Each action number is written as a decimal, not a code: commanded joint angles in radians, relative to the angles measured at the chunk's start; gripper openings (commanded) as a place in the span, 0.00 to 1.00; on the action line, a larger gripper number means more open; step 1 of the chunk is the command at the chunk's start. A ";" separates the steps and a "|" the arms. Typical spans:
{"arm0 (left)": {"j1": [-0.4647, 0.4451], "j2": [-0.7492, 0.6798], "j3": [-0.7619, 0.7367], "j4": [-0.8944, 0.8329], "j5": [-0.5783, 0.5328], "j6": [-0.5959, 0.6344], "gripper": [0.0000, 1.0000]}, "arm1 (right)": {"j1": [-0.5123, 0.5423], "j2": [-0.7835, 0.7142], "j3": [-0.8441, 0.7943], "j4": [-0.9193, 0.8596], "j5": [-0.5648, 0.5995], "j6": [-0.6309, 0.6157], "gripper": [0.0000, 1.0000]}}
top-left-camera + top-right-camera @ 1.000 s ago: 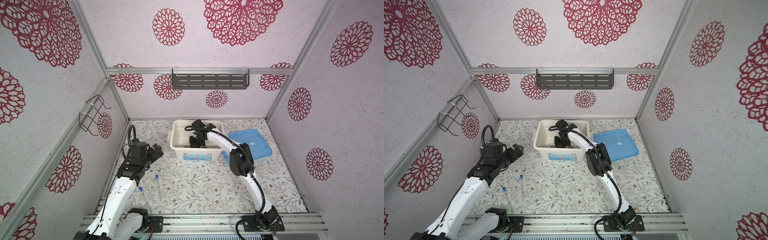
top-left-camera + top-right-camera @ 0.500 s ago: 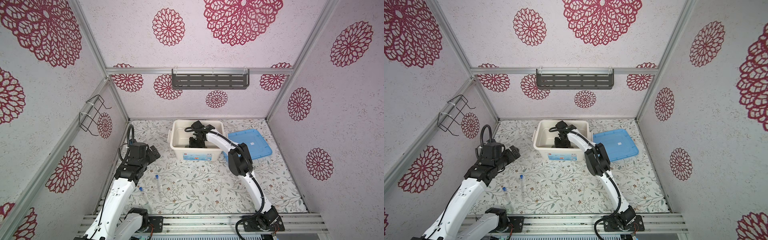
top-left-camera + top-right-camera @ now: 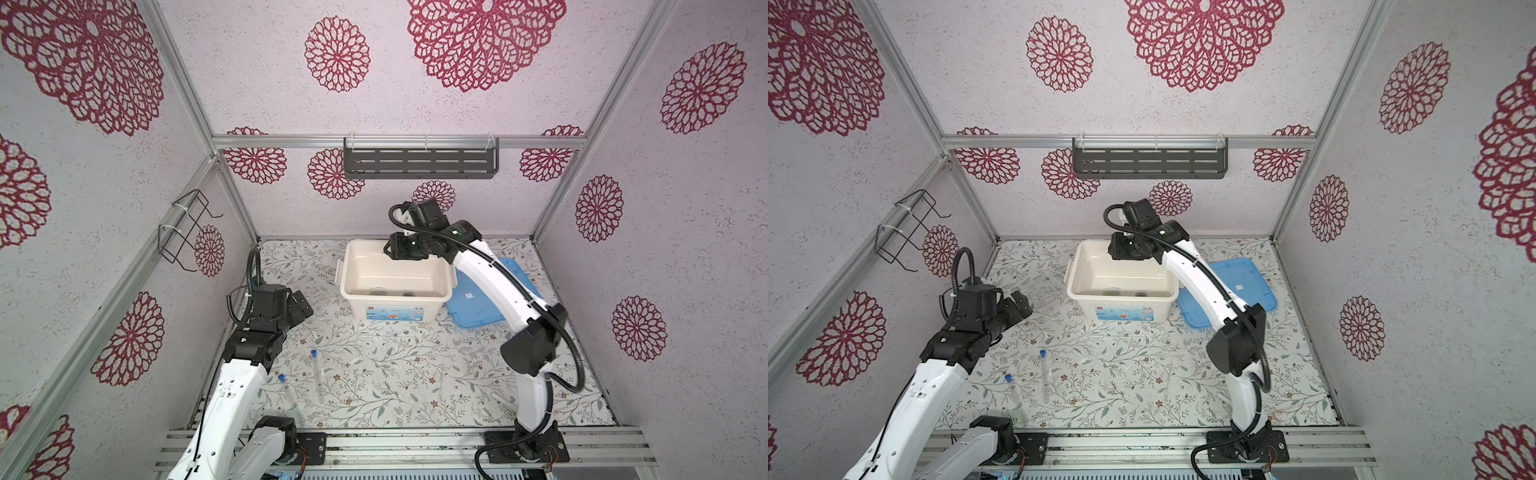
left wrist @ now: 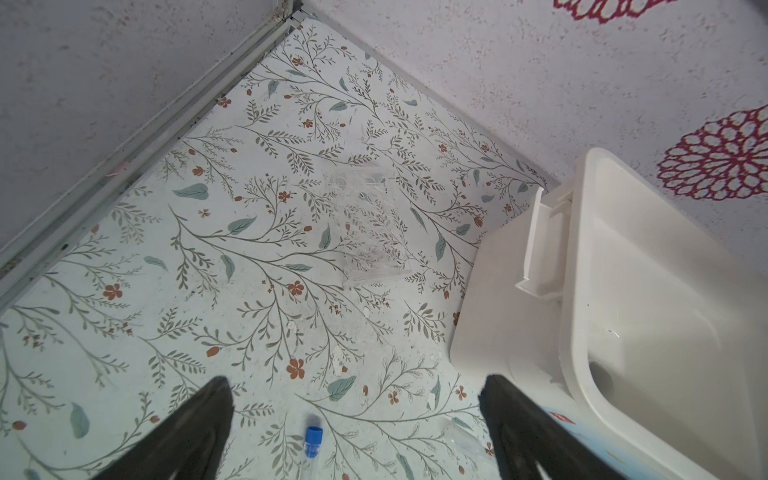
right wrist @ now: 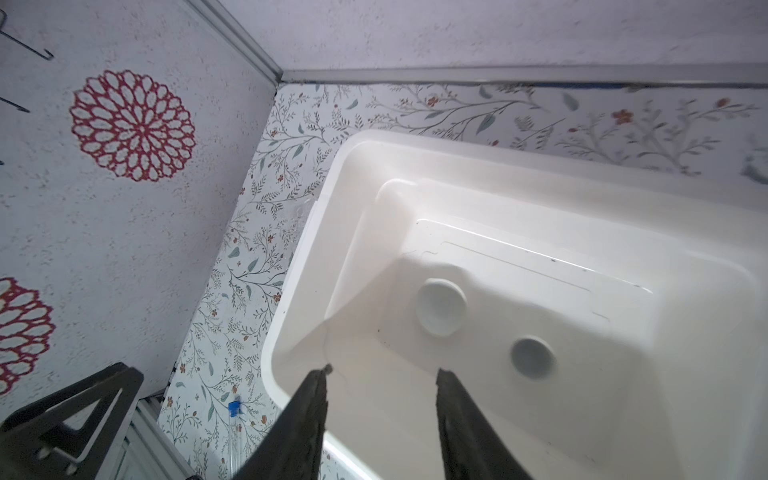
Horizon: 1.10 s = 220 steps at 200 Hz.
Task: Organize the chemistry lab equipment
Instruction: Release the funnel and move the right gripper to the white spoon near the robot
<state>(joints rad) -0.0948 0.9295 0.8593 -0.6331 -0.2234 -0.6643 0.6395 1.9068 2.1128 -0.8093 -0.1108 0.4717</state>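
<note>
Two small white dishes (image 5: 441, 306) (image 5: 532, 357) lie side by side on the floor of the white bin (image 3: 440, 305), near its front wall and apart from each other. The right gripper (image 5: 383, 372) hangs above the bin close to its back rim, its fingers parted with nothing between them. The bin stands toward the back of the table (image 3: 395, 374), and the blue lid (image 3: 478, 307) lies flat just beside its right side. The left gripper (image 4: 355, 381) hovers over the table left of the bin with its fingers spread wide and holding nothing. Ahead of it the clear rack (image 4: 370, 232) stands on the table between the left wall and the bin, touching neither. Both tubes (image 3: 318, 376) (image 3: 286, 395) lie flat on the front left part of the table, blue caps pointing toward the back, near each other but not touching, the outer one close to the left arm's base. A broad stretch of table lies open in front of the bin. The thin stick cannot be made out with any certainty.
</note>
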 commanded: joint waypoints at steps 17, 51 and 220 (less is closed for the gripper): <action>0.014 0.026 0.022 -0.006 -0.017 0.011 0.97 | -0.050 -0.429 -0.422 -0.031 0.196 0.056 0.48; 0.016 0.070 -0.006 0.026 0.008 -0.022 0.97 | -0.066 -0.702 -0.832 -0.139 0.249 0.234 0.48; 0.020 0.084 -0.057 0.075 0.081 -0.117 0.97 | -0.213 -0.865 -1.554 -0.234 0.100 1.164 0.70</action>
<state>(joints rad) -0.0803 1.0210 0.8108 -0.5797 -0.1558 -0.7567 0.4385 1.0546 0.5770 -1.0550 0.0013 1.4677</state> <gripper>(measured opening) 0.975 0.696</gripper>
